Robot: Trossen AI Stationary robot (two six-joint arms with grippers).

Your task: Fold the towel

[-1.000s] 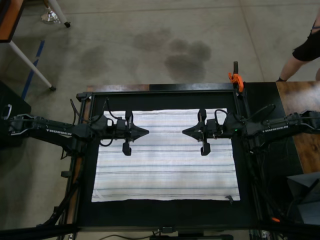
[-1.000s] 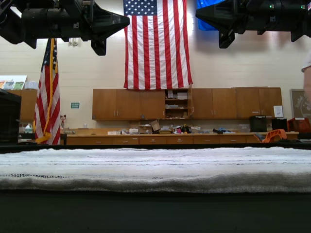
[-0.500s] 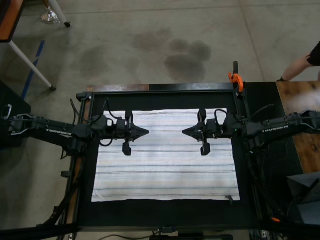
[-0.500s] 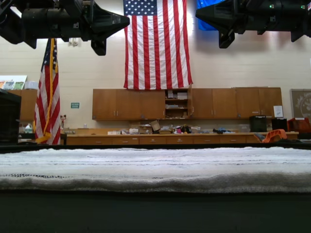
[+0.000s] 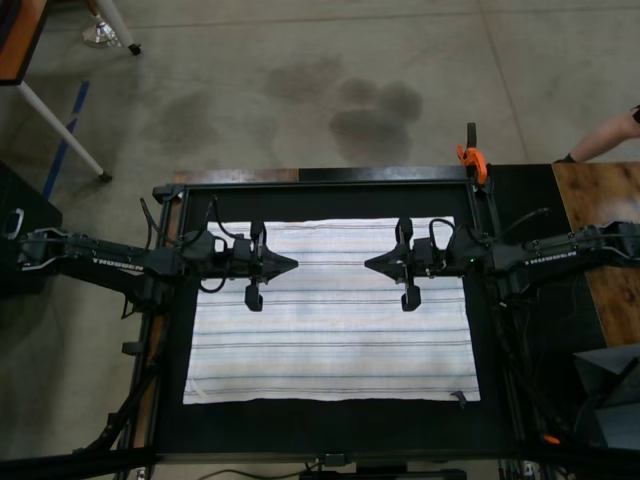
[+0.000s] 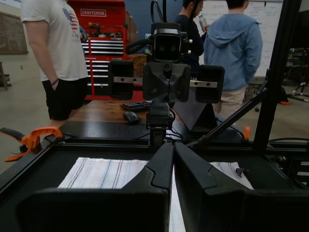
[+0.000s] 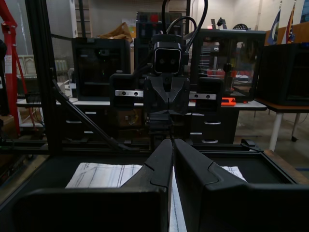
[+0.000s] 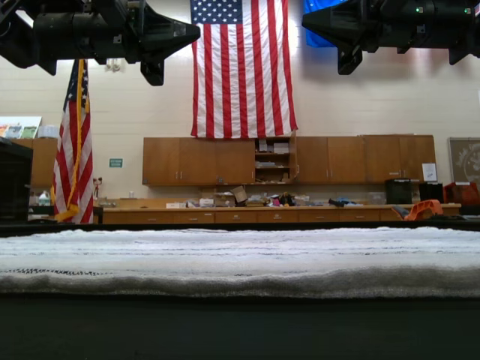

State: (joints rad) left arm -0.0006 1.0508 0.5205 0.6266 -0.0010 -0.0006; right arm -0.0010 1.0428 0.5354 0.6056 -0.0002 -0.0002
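Observation:
The towel (image 5: 330, 320), white with thin dark stripes, lies spread flat on the black table (image 5: 330, 425). The exterior view shows it edge-on as a low band (image 8: 240, 259). Both arms hover above its far half, pointing at each other with a gap between them. My left gripper (image 5: 292, 264) comes in from the top view's left and is shut, holding nothing. My right gripper (image 5: 370, 264) comes in from the right, also shut and empty. In the exterior view both grippers (image 8: 193, 31) (image 8: 307, 21) hang well above the cloth. The towel (image 6: 101, 171) (image 7: 104, 175) shows below each wrist camera.
An orange clamp (image 5: 470, 155) grips the table's far right corner. A wooden table (image 5: 600, 220) adjoins at the top view's right, with a person's leg (image 5: 605, 135) beyond it. People (image 6: 53, 48) stand behind the right arm in the left wrist view.
Both arms and the towel have stayed still. The person at the top view's upper right has drawn back, leaving only a leg in view.

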